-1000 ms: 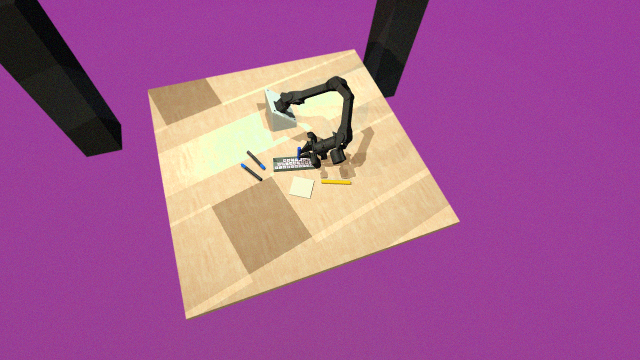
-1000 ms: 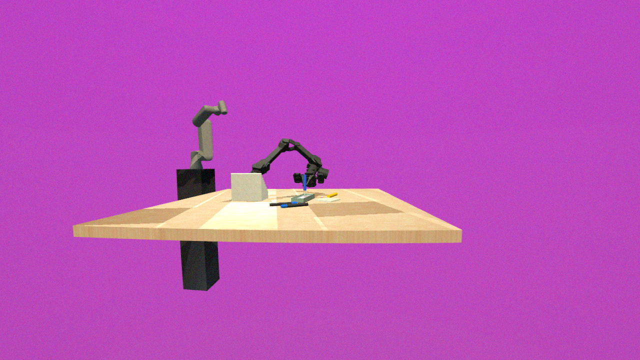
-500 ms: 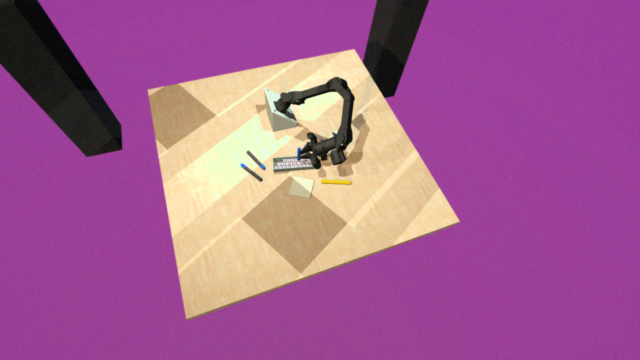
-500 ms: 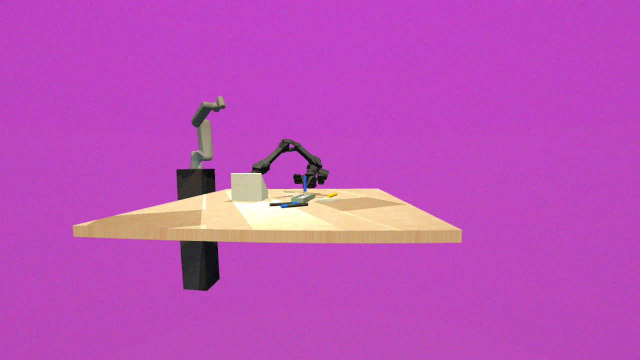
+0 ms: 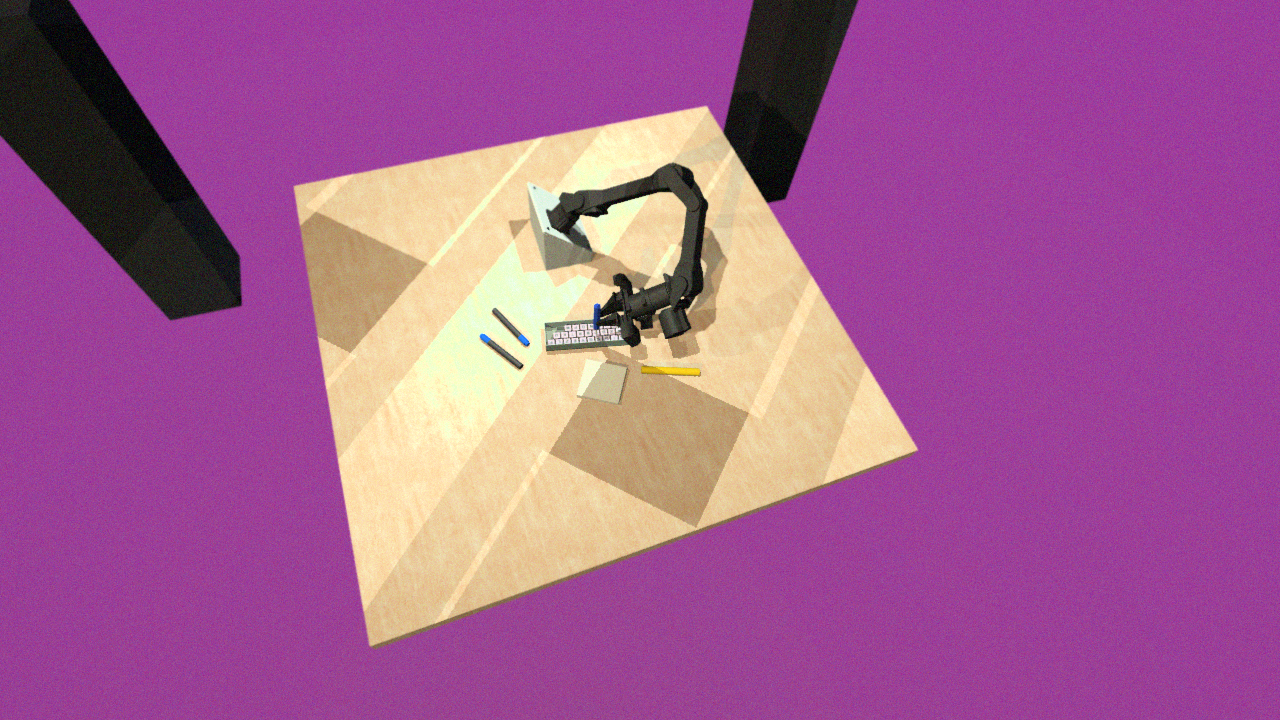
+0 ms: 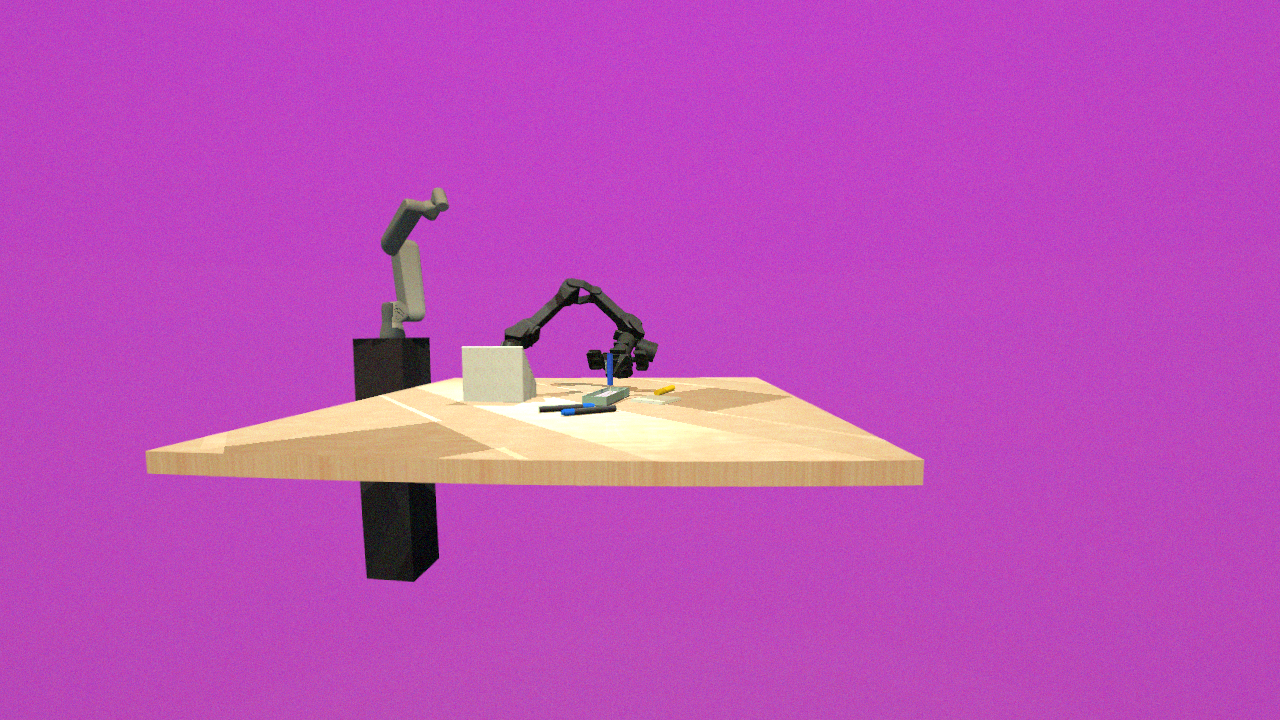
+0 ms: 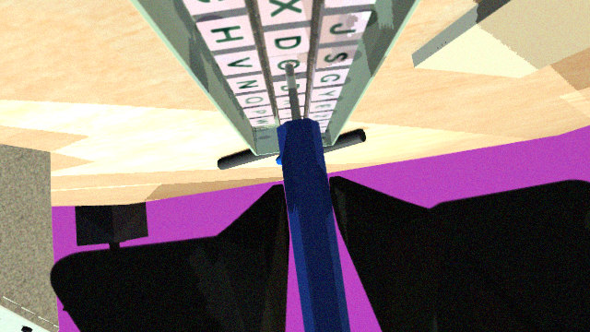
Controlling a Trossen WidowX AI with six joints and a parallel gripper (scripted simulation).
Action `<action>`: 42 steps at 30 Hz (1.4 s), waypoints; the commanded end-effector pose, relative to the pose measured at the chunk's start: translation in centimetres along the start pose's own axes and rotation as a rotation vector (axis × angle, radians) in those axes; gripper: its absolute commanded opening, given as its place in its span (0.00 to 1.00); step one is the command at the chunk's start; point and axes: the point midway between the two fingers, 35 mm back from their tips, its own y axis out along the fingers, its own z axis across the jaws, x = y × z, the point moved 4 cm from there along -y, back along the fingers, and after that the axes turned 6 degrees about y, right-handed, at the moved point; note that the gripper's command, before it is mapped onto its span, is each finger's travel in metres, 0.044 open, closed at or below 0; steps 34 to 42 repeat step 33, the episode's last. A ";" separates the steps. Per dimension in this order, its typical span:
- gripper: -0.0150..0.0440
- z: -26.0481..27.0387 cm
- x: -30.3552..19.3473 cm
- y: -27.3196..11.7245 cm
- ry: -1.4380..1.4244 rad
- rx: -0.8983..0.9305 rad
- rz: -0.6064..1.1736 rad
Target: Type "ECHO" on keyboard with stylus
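Observation:
My gripper (image 5: 600, 316) (image 6: 612, 362) (image 7: 307, 191) is shut on the blue stylus (image 5: 597, 310) (image 6: 610, 373) (image 7: 304, 152), which stands nearly upright with its thin grey tip down. The keyboard (image 5: 581, 347) (image 6: 594, 400) (image 7: 387, 23) has a grey-green frame and three rows of white lettered keys. The gripper is above it. In the wrist view the tip is at the O key in the middle row, between D and B. I cannot tell whether it touches the key. The arm hides the keyboard's right end in the top view.
Two black pens (image 5: 511, 327) (image 5: 503, 351) with blue ends lie left of the keyboard. A pale square pad (image 5: 604, 382) (image 7: 544, 37) and a yellow stick (image 5: 671, 370) (image 6: 664, 390) lie on its front side. The pale wedge-shaped arm mount (image 5: 562, 250) (image 6: 492, 373) stands behind.

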 end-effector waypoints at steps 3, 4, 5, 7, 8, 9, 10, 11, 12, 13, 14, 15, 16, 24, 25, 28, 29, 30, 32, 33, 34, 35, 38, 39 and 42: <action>0.39 0.1 0.3 0.2 0.004 0.004 -0.003; 0.39 0.1 0.2 0.2 0.004 0.004 -0.003; 0.39 0.0 0.1 0.1 0.004 0.004 -0.003; 0.39 0.0 0.1 0.1 0.004 0.004 -0.003; 0.39 0.0 0.1 0.1 0.004 0.004 -0.003; 0.39 0.0 0.1 0.1 0.004 0.004 -0.003; 0.39 0.0 0.1 0.1 0.004 0.004 -0.003; 0.39 0.0 0.1 0.1 0.004 0.004 -0.003; 0.39 0.0 0.0 0.1 0.004 0.004 -0.003; 0.39 0.0 -0.2 -0.1 0.004 0.004 -0.003; 0.39 -0.1 -0.5 -0.2 0.004 0.003 -0.003; 0.39 -0.1 -0.9 -0.5 0.004 0.003 -0.002; 0.39 -0.2 -1.4 -0.7 0.004 0.003 -0.002; 0.39 -0.3 -3.2 -1.7 0.004 0.003 -0.001; 0.40 -0.3 -3.1 -1.5 0.016 0.008 -0.002; 0.39 -0.3 -3.1 -1.5 0.016 0.008 -0.002; 0.39 -0.3 -3.1 -1.5 0.016 0.008 -0.002; 0.39 -0.3 -3.1 -1.5 0.016 0.008 -0.002; 0.39 -0.3 -3.1 -1.5 0.016 0.008 -0.002; 0.39 -0.3 -3.1 -1.5 0.016 0.008 -0.002; 0.39 -0.3 -3.1 -1.5 0.016 0.008 -0.002; 0.39 -0.3 -3.1 -1.5 0.016 0.008 -0.002; 0.39 -0.3 -3.1 -1.5 0.016 0.008 -0.002; 0.39 -0.3 -3.1 -1.5 0.016 0.008 -0.002; 0.39 -0.3 -3.1 -1.5 0.016 0.008 -0.002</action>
